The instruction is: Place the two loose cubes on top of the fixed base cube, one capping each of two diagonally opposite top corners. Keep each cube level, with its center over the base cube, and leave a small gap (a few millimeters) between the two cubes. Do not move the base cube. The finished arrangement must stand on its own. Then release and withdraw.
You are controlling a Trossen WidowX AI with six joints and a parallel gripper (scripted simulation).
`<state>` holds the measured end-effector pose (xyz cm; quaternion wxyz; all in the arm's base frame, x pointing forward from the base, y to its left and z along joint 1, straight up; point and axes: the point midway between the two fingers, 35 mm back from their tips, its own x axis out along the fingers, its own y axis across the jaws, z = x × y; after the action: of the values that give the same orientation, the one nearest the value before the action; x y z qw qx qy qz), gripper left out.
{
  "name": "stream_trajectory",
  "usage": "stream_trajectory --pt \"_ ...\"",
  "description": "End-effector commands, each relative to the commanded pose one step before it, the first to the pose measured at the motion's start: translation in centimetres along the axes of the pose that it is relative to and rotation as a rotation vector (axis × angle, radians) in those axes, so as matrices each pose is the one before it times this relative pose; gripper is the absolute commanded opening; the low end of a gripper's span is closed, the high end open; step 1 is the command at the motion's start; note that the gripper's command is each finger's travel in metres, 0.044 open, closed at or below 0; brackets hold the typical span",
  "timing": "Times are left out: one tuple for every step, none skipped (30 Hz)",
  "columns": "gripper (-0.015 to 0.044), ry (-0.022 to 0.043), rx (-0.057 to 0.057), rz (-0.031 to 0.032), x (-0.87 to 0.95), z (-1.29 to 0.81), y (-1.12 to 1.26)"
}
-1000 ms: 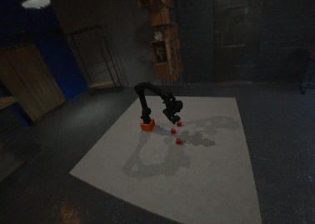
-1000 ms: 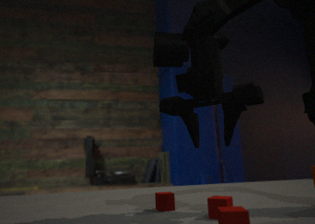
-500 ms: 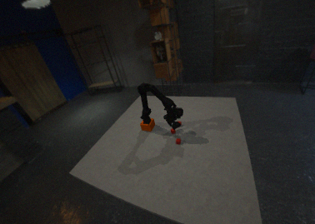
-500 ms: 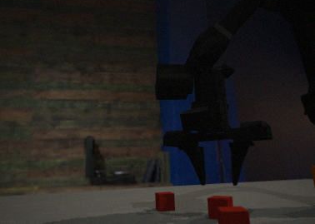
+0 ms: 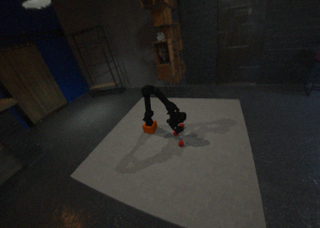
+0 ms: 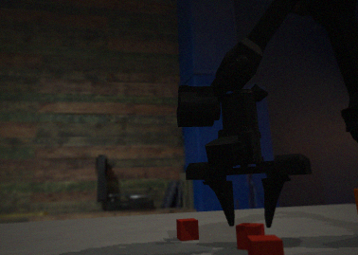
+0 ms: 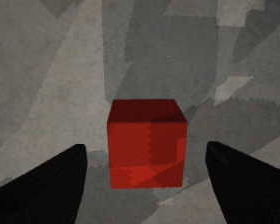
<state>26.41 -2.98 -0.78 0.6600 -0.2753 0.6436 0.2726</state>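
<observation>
Three red cubes lie apart on the pale mat; I cannot tell which is the fixed base cube. The middle cube is below my gripper. The gripper is open and points down, its tips about level with the top of that cube in the exterior view. In the wrist view one finger shows at each side, with a gap to the cube. A second cube stands to the left in the exterior view. A third cube is nearest that camera.
The arm's orange base block stands on the pale mat, left of the cubes in the top view. Shadows of the arm fall across the mat. Shelves and walls stand beyond it.
</observation>
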Motion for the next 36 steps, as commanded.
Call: stream_trajectory --pt "0.0265 0.00317 0.0032 -0.00268 0.686 -0.075 -0.004" --pt "0.0265 0.00001 0.0 0.00002 0.162 -0.005 0.006" --pt "0.0265 0.00001 0.0 0.00002 0.161 -0.006 0.007" --pt "0.0265 0.00001 0.0 0.00002 0.161 -0.006 0.008" --pt "0.0265 0.00001 0.0 0.00001 0.133 -0.006 0.007" --pt "0.0265 0.00001 0.0 0.00001 0.08 -0.004 0.005" --pt "0.0265 0.0 0.0 0.0 0.027 -0.001 0.002" --pt "0.0239 0.0 0.0 0.0 0.0 0.0 0.0" --pt "0.0212 0.0 0.0 0.0 0.0 0.0 0.0" --pt "0.0186 0.0 0.0 0.0 0.0 0.0 0.0" --pt "0.016 0.0 0.0 0.0 0.0 0.0 0.0" --pt "0.0134 0.0 0.0 0.0 0.0 0.0 0.0" --pt "0.0107 0.0 0.0 0.0 0.0 0.0 0.0" --pt "0.0105 0.0 0.0 0.0 0.0 0.0 0.0" --pt "0.0105 0.0 0.0 0.0 0.0 0.0 0.0" --pt "0.0105 0.0 0.0 0.0 0.0 0.0 0.0" --pt "0.0105 -0.00094 0.0003 -0.001 -0.016 0.015 -0.028" --pt "0.0105 -0.00281 0.001 -0.003 -0.048 0.044 -0.084" --pt "0.0105 -0.00468 0.0017 -0.005 -0.08 0.073 -0.14" --pt "0.0105 -0.00563 0.0021 -0.00602 -0.097 0.088 -0.169" --pt "0.0105 -0.00562 0.0021 -0.00603 -0.097 0.089 -0.17" --pt "0.0105 -0.00561 0.0021 -0.00604 -0.097 0.089 -0.17" --pt "0.0105 -0.0056 0.0021 -0.00605 -0.097 0.089 -0.17" --pt "0.0105 -0.0056 0.0021 -0.00605 -0.097 0.089 -0.171" --pt "0.0105 -0.00559 0.0021 -0.00606 -0.097 0.089 -0.171" --pt "0.0105 -0.00563 0.0021 -0.00612 -0.133 0.096 -0.18" --pt "0.0105 -0.00243 0.0009 -0.00265 -0.111 0.051 -0.089" --pt "0.0105 0.00043 -0.0002 0.00047 -0.082 0.009 -0.005" --pt "0.0105 0.00043 -0.0002 0.00047 -0.083 0.009 -0.005" --pt "0.0105 0.00043 -0.0002 0.00047 -0.083 0.008 -0.005" --pt "0.0105 0.00043 -0.0002 0.00047 -0.083 0.008 -0.004" --pt "0.0105 0.00043 -0.0002 0.00047 -0.083 0.008 -0.004" --pt "0.0105 0.00044 -0.0002 0.00047 -0.083 0.008 -0.004" --pt "0.0105 0.00044 -0.0002 0.00047 -0.084 0.008 -0.004" --pt "0.0105 0.00044 -0.0002 0.00047 -0.084 0.007 -0.003" --pt "0.0105 0.00044 -0.0002 0.00047 -0.084 0.007 -0.003"
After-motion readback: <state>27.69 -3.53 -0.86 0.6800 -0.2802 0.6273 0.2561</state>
